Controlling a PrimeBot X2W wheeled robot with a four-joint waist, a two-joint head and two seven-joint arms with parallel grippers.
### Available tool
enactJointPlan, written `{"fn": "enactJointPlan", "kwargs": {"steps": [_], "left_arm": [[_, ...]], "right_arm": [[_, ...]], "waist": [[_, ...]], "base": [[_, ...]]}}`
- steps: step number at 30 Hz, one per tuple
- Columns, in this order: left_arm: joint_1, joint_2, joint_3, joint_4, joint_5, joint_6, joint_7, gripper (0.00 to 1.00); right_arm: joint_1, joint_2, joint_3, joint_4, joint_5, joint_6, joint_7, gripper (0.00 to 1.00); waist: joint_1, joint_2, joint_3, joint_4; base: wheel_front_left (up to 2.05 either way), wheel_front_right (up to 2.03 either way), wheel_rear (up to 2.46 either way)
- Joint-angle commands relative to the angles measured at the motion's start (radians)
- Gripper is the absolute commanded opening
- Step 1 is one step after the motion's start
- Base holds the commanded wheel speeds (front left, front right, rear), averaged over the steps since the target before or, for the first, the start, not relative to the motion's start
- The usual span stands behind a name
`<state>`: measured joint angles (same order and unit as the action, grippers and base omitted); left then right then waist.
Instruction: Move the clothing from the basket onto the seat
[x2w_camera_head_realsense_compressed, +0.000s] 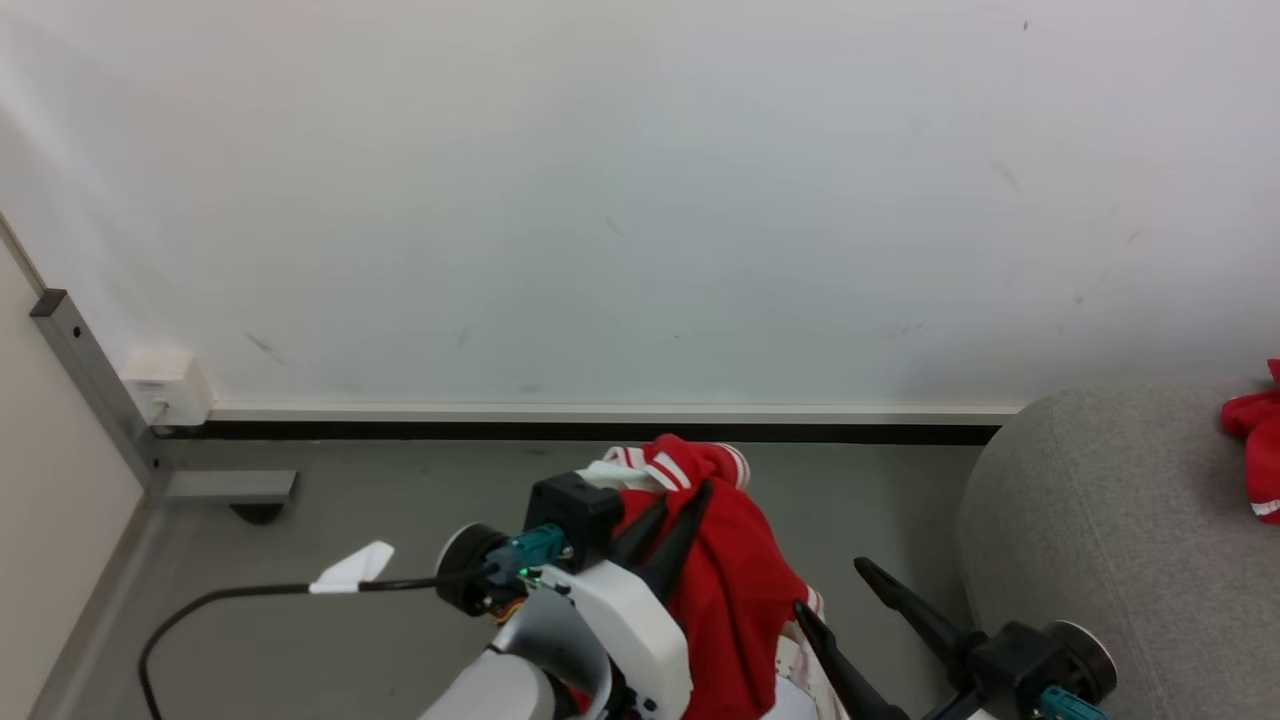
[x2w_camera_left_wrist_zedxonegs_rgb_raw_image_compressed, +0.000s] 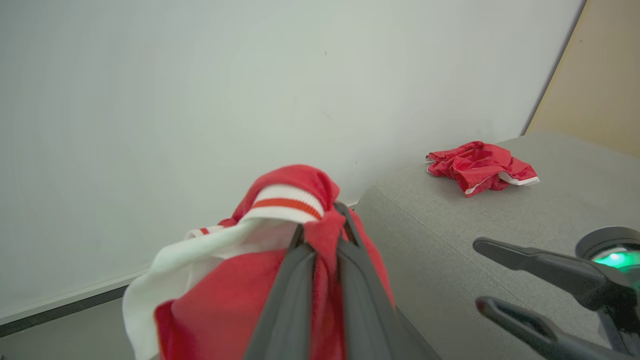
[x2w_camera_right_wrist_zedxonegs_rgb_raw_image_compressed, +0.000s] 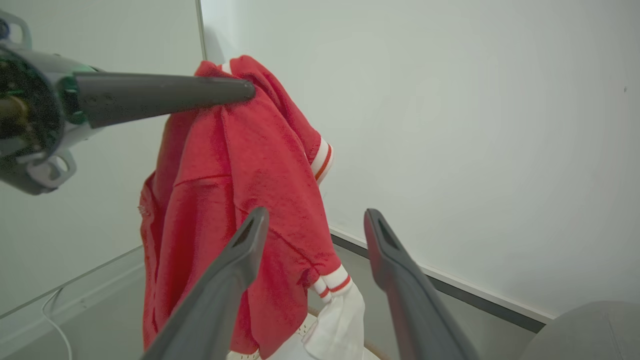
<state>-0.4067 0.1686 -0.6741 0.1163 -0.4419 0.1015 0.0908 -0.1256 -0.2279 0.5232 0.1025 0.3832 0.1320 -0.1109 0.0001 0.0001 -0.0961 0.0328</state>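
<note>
The left gripper (x2w_camera_head_realsense_compressed: 690, 500) is pinched shut on a fold of the red jersey (x2w_camera_right_wrist_zedxonegs_rgb_raw_image_compressed: 240, 170), with cloth squeezed between its two dark fingers near the tips. The jersey hangs in the air from that grip. Its body drapes down below the fingers, a sleeve with a white-and-red striped cuff sticks out near the top, another striped cuff dangles low, and a white panel trails at the bottom. Just beside it, lower and on the robot's right, the right gripper (x2w_camera_head_realsense_compressed: 830, 587) stands wide open and holds nothing. Its fingers point toward the hanging cloth, and whether a fingertip brushes it cannot be told. Further right is the grey seat (x2w_camera_left_wrist_zedxonegs_rgb_raw_image_compressed: 500, 225), its rounded edge near the right gripper. On top of the seat, well apart from both grippers, lies a crumpled garment (x2w_camera_left_wrist_zedxonegs_rgb_raw_image_compressed: 477, 167), red with white trim. Behind it all rises a plain pale wall (x2w_camera_head_realsense_compressed: 640, 200), with a white skirting (x2w_camera_head_realsense_compressed: 600, 412) and a dark gap along the grey floor (x2w_camera_head_realsense_compressed: 400, 500). On the robot's left a black cable (x2w_camera_head_realsense_compressed: 230, 595) with a white tag crosses the floor. A small white box (x2w_camera_head_realsense_compressed: 168, 385) sits at the foot of the wall beside a grey post (x2w_camera_head_realsense_compressed: 90, 380).
</note>
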Motion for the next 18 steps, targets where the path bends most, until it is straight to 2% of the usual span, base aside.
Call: {"fn": "enactJointPlan", "kwargs": {"steps": [1, 8, 14, 15, 16, 17, 18], "left_arm": [[-0.007, -0.007, -0.017, -0.013, 0.007, -0.011, 0.006, 0.0], [-0.004, -0.032, -0.076, -0.039, -0.015, -0.061, 0.033, 0.0], [0.004, -0.052, -0.115, -0.066, -0.051, -0.098, 0.056, 0.0], [0.003, -0.054, -0.119, -0.07, -0.053, -0.101, 0.057, 0.0], [0.003, -0.056, -0.12, -0.074, -0.057, -0.101, 0.06, 0.0], [0.002, -0.057, -0.122, -0.076, -0.057, -0.101, 0.062, 0.0], [0.0, -0.058, -0.122, -0.079, -0.06, -0.101, 0.063, 0.0]], "right_arm": [[-0.043, -0.022, 0.037, 0.026, 0.022, -0.003, 0.009, 1.0], [-0.153, -0.06, 0.178, 0.125, 0.099, -0.003, 0.043, 1.0], [-0.232, -0.075, 0.304, 0.187, 0.237, -0.002, 0.055, 1.0], [-0.243, -0.08, 0.321, 0.19, 0.262, -0.002, 0.052, 0.5], [-0.254, -0.082, 0.335, 0.191, 0.291, -0.003, 0.04, 0.2], [-0.26, -0.084, 0.35, 0.191, 0.316, -0.002, 0.03, 0.0], [-0.265, -0.09, 0.369, 0.191, 0.337, -0.002, 0.02, 0.0]], "waist": [[-0.0001, -0.0001, 0.0, 0.008], [-0.0001, -0.0001, -0.001, 0.028], [-0.0001, -0.0001, -0.005, 0.046], [-0.0001, -0.0001, -0.005, 0.05], [-0.0001, -0.0001, -0.004, 0.053], [-0.0001, -0.0001, -0.004, 0.056], [-0.0001, -0.0001, -0.004, 0.058]], "base": [[0.0, 0.0, 0.0], [0.0, 0.0, 0.0], [0.0, 0.0, 0.0], [0.0, 0.0, 0.0], [0.0, 0.0, 0.0], [0.0, 0.0, 0.0], [0.0, 0.0, 0.0]]}}
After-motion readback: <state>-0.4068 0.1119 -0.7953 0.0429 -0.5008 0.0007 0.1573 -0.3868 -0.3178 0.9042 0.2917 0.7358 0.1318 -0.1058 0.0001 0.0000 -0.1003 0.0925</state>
